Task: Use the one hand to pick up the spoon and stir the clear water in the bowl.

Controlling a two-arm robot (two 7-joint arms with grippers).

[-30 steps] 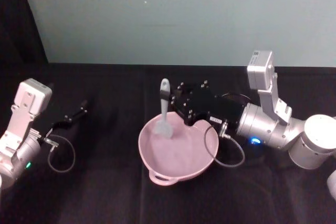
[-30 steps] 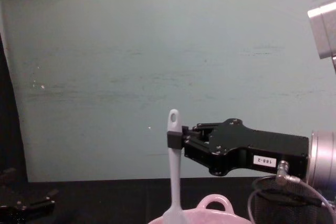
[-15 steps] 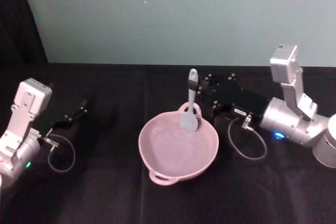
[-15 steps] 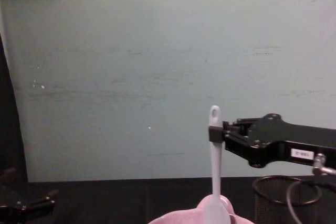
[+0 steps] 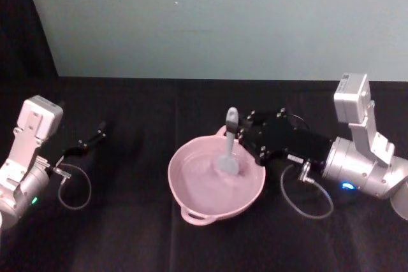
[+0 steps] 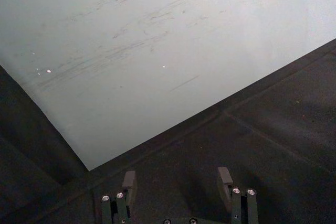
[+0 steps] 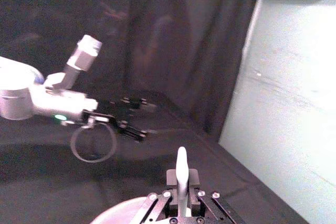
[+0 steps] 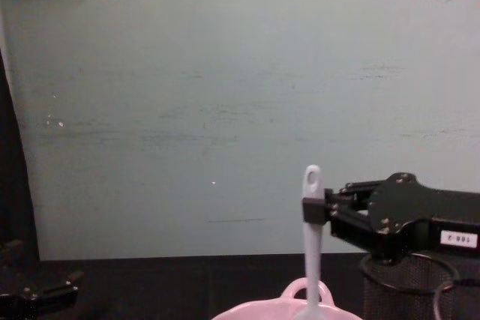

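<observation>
- I see the spoon [image 5: 229,148] standing upright, scoop end down inside the bowl [image 5: 185,203], a little right of its centre.
- Right gripper [image 5: 240,133] reaches in from the right, jaws clamped on the handle near its top.
- Left gripper [image 5: 97,137] sits idle at the left over the black table [image 5: 127,234], jaws apart.

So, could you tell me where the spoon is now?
In the head view, the spoon stands upright in the bowl, right of its centre, its handle held by the right gripper.
</observation>
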